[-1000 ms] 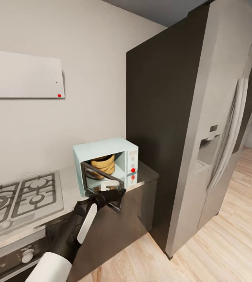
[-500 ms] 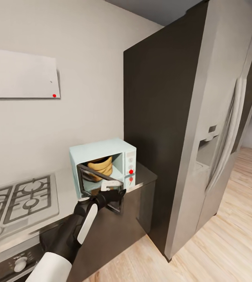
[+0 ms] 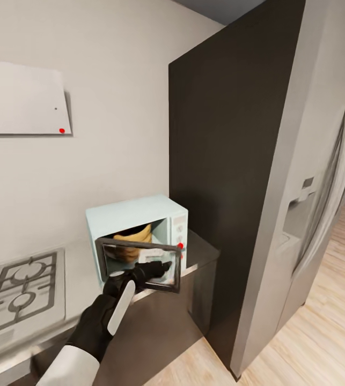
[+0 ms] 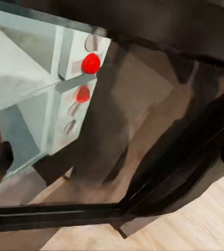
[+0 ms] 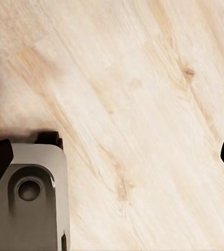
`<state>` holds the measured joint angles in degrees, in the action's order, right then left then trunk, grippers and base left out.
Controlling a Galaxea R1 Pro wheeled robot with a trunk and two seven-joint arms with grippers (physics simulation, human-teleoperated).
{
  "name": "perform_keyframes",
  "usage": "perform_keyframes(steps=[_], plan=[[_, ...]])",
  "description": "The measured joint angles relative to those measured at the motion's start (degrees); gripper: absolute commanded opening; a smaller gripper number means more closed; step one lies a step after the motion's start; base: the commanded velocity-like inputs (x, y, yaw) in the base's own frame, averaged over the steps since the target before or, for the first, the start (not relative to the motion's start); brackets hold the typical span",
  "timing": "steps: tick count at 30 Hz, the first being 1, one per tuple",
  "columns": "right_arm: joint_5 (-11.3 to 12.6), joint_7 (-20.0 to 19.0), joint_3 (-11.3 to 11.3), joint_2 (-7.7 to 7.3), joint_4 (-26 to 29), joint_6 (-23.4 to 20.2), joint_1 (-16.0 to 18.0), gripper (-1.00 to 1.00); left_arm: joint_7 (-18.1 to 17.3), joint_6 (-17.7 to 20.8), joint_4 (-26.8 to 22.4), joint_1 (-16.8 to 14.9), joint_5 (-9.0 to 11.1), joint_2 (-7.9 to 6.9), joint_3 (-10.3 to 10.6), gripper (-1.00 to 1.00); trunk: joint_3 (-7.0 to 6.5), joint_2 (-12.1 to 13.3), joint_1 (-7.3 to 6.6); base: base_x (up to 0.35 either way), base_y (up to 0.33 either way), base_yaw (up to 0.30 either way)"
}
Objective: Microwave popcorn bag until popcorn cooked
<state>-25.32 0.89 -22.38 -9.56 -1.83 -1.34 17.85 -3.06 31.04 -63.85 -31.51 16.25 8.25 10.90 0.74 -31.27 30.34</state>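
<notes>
One grey countertop, wood floor

The door of the microwave stands partly swung shut across its opening, so I have only a narrow gap above its top edge into the cavity, and the bag fills most of that gap. My left gripper is against the door's outer face. To the right, the tall dark fridge side rises just beside the microwave, leaving a thin strip of countertop between them. To the left, bare counter separates the microwave from the hob. The wall closes off the back. From my right wrist camera, open wood floor lies below.
</notes>
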Motion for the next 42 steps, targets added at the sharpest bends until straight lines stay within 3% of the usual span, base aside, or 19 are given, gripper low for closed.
perform_keyframes(steps=[5, 11, 20, 23, 26, 38, 40, 42], plan=[[0.0, 0.0, 0.0, 0.00, 0.0, -0.1, 0.0, 1.00, 4.4, -0.1, 0.8, 0.0, -0.2, 0.42, -0.1, 1.00, 0.00, 0.0, 0.00, 0.305, -0.032, 0.000], [0.0, 0.1, 0.0, 0.00, 0.0, -0.2, 0.0, 1.00, 4.7, -0.2, 1.6, 0.0, -0.3, 1.39, -0.1, 1.00, 0.00, 0.0, 0.01, 0.261, -0.164, 0.000], [0.0, 0.1, 0.0, -0.09, 0.0, -0.2, 0.0, 1.00, 4.8, -0.2, 1.6, 0.0, -0.5, 1.33, -0.2, 1.00, 0.00, 0.0, 0.01, 0.250, -0.177, 0.000], [0.0, 0.1, 0.0, -0.16, 0.0, -0.1, 0.0, 1.00, 11.0, -0.1, 1.5, 0.0, -0.6, 1.19, -0.3, 1.00, 0.00, 0.0, 0.01, 0.244, -0.177, 0.000], [0.0, 0.1, 0.0, -0.17, 0.0, -0.1, 0.0, 1.00, 15.0, -0.1, 1.4, 0.0, -0.5, 1.24, -0.3, 1.00, 0.00, 0.0, 0.01, 0.244, -0.177, 0.000], [0.1, 0.1, 0.0, -0.32, 0.0, -0.1, 0.0, 1.00, 16.3, -0.1, 1.1, 0.0, -0.6, 1.07, -0.3, 1.00, 0.00, 0.0, 0.02, 0.199, -0.144, 0.000], [0.1, 0.1, 0.0, -0.34, 0.0, -0.1, 0.0, 1.00, 18.7, -0.3, 0.9, 0.0, 0.7, 1.01, -0.3, 1.00, 0.00, 0.0, 0.02, 0.023, -0.014, 0.000], [0.1, 0.1, -0.1, -0.40, 0.0, -0.1, 0.0, 1.00, 23.1, -0.3, 0.8, 0.0, 1.3, 0.97, 1.7, 1.00, 0.01, 0.0, 0.03, 0.007, -0.004, 0.000]])
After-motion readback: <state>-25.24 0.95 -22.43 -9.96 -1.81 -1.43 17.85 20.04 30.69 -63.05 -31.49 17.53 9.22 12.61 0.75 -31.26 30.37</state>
